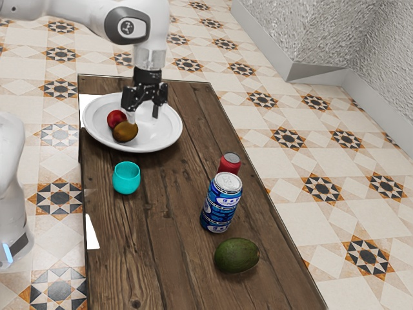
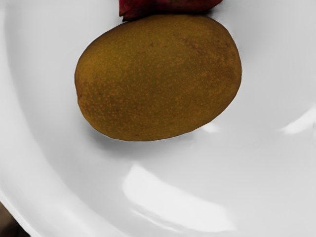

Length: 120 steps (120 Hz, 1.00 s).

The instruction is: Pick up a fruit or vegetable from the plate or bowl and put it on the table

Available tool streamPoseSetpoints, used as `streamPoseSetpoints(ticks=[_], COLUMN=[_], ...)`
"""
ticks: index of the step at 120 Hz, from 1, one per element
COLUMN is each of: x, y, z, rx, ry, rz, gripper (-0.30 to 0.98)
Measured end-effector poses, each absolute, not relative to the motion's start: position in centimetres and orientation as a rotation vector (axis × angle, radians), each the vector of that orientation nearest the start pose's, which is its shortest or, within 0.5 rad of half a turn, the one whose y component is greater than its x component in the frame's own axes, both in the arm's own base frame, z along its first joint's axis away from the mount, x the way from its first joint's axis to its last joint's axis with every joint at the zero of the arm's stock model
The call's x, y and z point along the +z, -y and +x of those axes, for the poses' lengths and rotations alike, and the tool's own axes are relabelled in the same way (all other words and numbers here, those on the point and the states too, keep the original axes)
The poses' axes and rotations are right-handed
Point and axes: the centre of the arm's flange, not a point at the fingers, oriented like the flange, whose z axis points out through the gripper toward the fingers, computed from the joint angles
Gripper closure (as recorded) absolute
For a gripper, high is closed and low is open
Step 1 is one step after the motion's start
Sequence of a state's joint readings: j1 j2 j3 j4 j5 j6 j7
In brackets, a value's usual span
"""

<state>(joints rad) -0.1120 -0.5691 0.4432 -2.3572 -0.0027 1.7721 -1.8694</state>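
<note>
- Exterior view: gripper (image 1: 143, 115) upper left, fingers spread.
- Kiwi (image 1: 125, 132), likely pick, on plate (image 1: 169, 132), upper left of frame.
- Should be light, firm, a bit slippery; grip across narrow waist.
- Wrist view gives freckled skin, red fruit (image 2: 170, 5) close by; exterior adds cup (image 1: 126, 181) left, avocado (image 1: 237, 256) lower right.

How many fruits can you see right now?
3: the brown fruit and red fruit side by side on the plate, and the avocado on the table near the blue can.
</note>
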Motion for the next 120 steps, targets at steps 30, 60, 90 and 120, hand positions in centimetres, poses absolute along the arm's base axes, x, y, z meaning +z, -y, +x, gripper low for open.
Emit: streamPoseSetpoints(ticks=[30, 60, 90, 120], x=[50.9, 50.2, 49.3, 47.9], y=[-15.1, -16.0, -15.9, -16.3], z=[35.9, 35.5, 35.0, 34.5], rx=[-0.217, -0.181, -0.205, -0.231], ry=[-2.647, -2.665, -2.671, -2.688], rz=[1.555, 1.613, 1.669, 1.718], gripper=[0.0, 0.0, 0.0, 0.01])
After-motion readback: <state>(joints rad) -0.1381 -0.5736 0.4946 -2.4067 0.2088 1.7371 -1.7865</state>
